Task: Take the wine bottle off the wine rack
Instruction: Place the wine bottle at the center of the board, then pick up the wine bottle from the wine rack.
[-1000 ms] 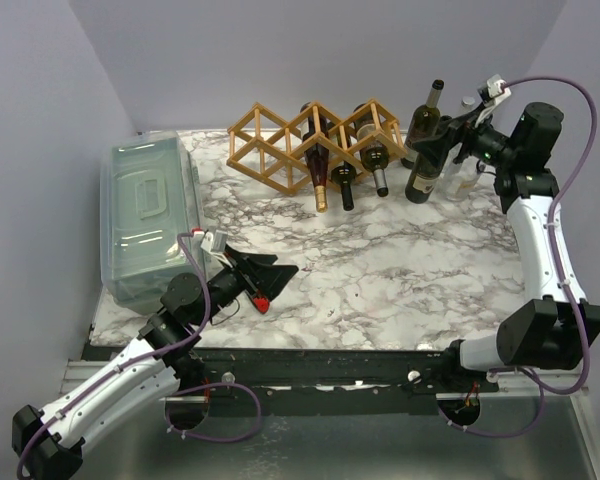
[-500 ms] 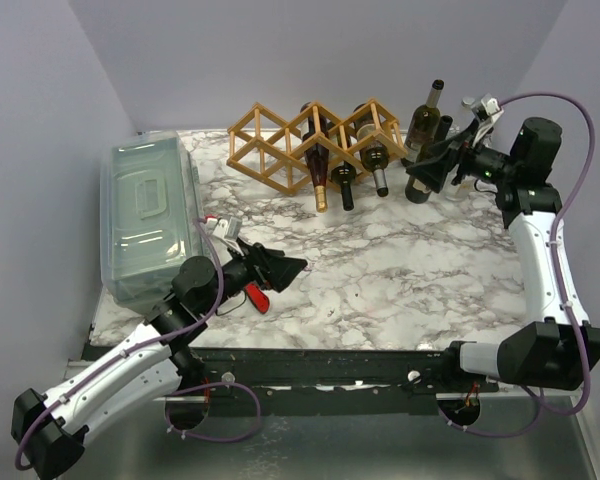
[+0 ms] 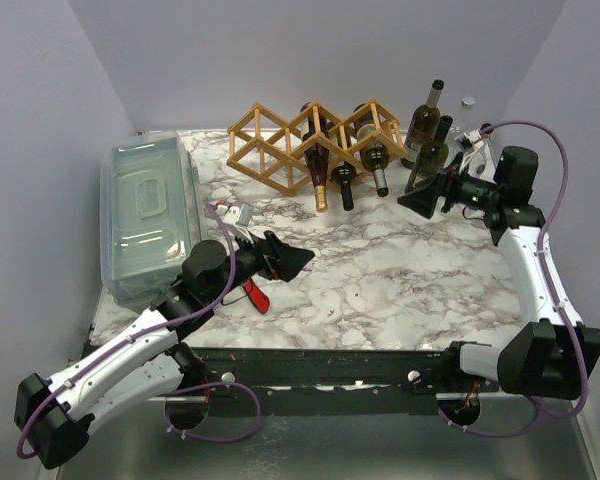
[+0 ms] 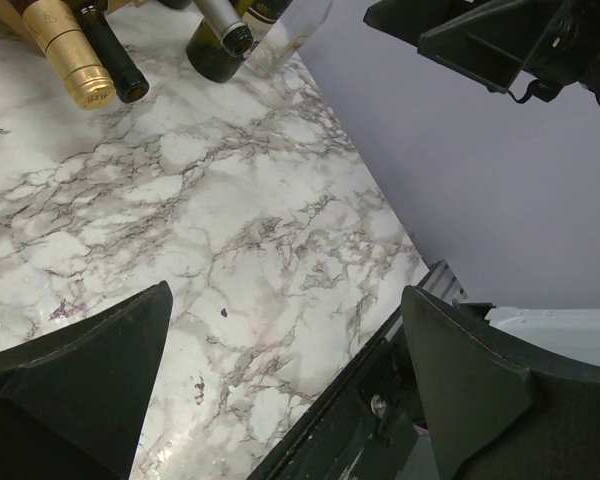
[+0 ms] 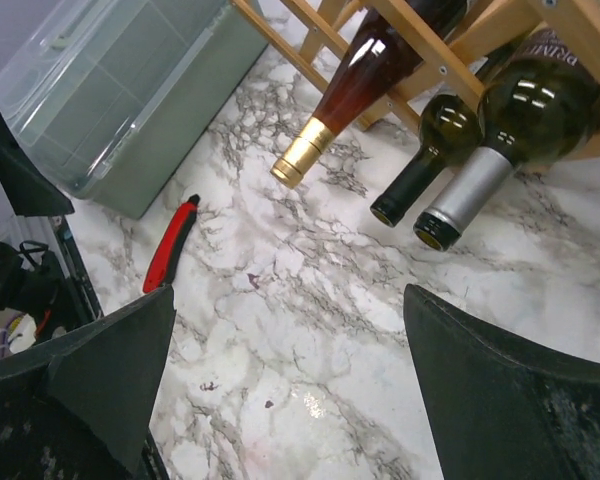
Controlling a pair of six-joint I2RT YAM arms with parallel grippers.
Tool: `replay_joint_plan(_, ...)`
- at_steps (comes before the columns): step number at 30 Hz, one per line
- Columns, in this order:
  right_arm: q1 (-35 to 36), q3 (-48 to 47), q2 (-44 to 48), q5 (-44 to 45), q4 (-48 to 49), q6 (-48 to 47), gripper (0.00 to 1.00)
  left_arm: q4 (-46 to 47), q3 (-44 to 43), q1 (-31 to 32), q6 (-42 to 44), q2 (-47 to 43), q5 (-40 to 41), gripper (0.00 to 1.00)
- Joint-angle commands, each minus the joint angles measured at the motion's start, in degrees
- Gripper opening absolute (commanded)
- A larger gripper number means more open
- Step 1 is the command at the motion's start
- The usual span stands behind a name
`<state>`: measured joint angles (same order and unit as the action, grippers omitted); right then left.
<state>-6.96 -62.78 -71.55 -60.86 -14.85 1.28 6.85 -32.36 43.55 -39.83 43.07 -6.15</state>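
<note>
Bottles (image 3: 319,172) lie in the rack (image 3: 287,138) at 12 o'clock on the worktop (image 3: 400,270); left end effector (image 3: 298,262) at 8 and right end effector (image 3: 412,200) at 2 gape wide, empty.

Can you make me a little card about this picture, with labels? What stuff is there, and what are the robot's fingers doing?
rack: wooden wine rack at the back of the marble table
bottles in rack: three, lying down, necks poking out the front
standing bottles: two dark, one clear, right of the rack
plastic box: on the left side
red-handled tool: lying by the left arm
left fingers: open, holding nothing
right fingers: open, holding nothing, near the standing bottles
</note>
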Motion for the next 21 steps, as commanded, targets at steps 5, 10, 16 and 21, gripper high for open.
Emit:
replay_joint_plan(5, 8.2, 6.1, 1.9, 12.3, 5.1, 0.2, 0.99, -1.9, -3.2, -0.3, 0.4, 3.2, 0.0, 0.99)
replay_joint_plan(10, 14.2, 7.1, 0.8, 23.9, 9.0, 0.5, 0.99, -2.2, -2.9, -0.3, -0.7, 3.2, 0.4, 0.99)
replay_joint_plan(16, 16.2, 6.8, -2.2, 32.0, 16.4, 3.6, 0.99, -2.7, -2.3, -0.3, -1.8, 2.6, 1.1, 0.99)
replay_joint_plan(21, 19.2, 3.5, -6.5, 42.7, 16.6, 7.6, 0.99, -2.9, -1.9, -0.2, -2.4, 2.6, 1.7, 0.99)
